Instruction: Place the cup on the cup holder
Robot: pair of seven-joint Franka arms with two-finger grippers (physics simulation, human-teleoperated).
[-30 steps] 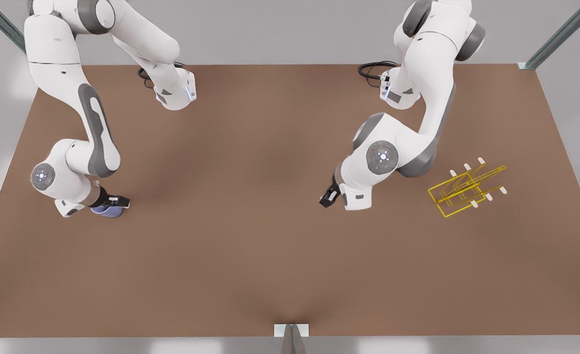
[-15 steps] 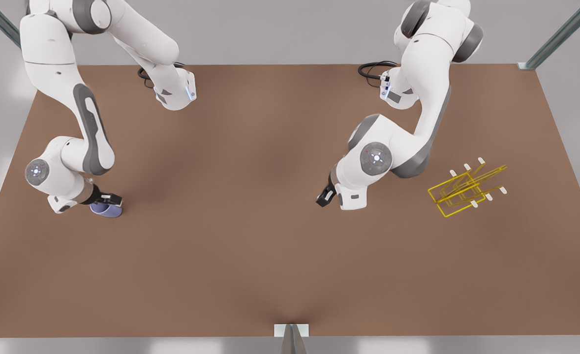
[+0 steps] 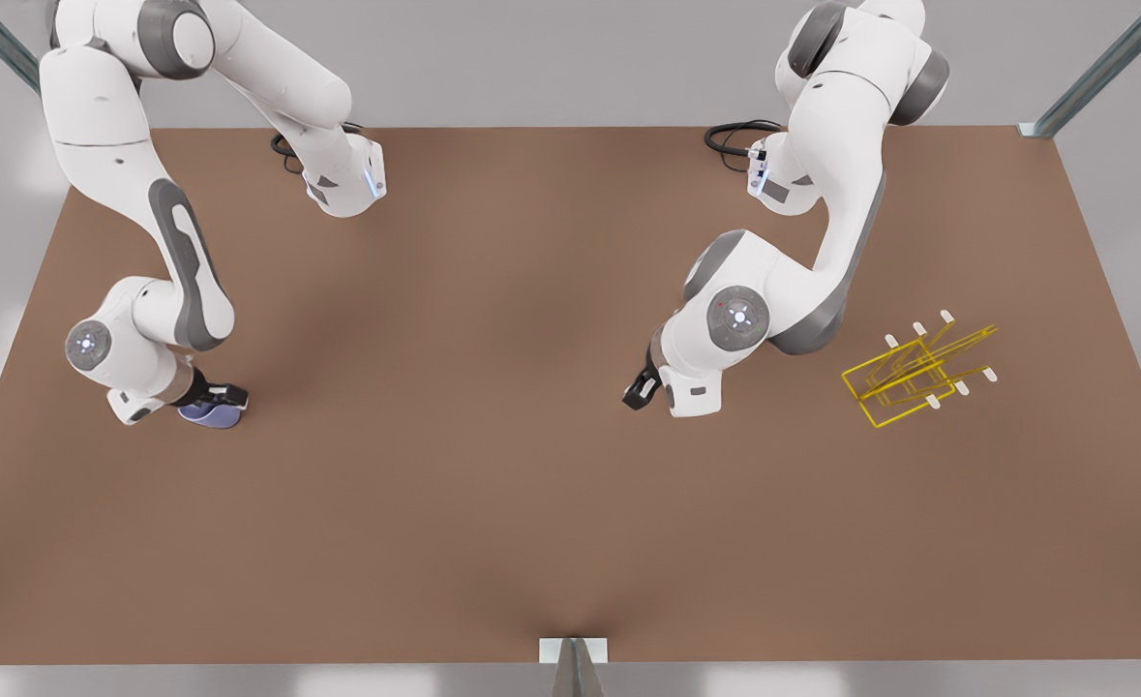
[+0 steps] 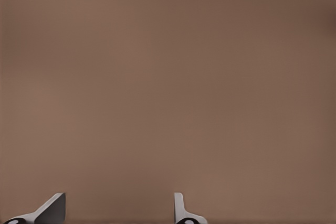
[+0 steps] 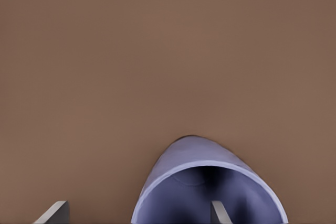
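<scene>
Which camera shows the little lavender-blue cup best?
The right wrist view: the small tapered lavender-blue cup appears close, its open mouth facing the camera, one finger inside the rim. The front view shows it tiny, partly hidden by the right gripper.

**Count of what is on the table**

There are two robot arms, each ending in one gripper: the right gripper [image 3: 214,399] at the front view's left, the left gripper [image 3: 642,388] nearer the middle. There is one cup [image 3: 210,414], lavender-blue. There is one cup holder [image 3: 911,378], a yellow wire rack; six white-tipped pegs can be counted on it. One brown table [image 3: 493,503] carries all of this. Two black cable loops lie at the arm bases.
</scene>
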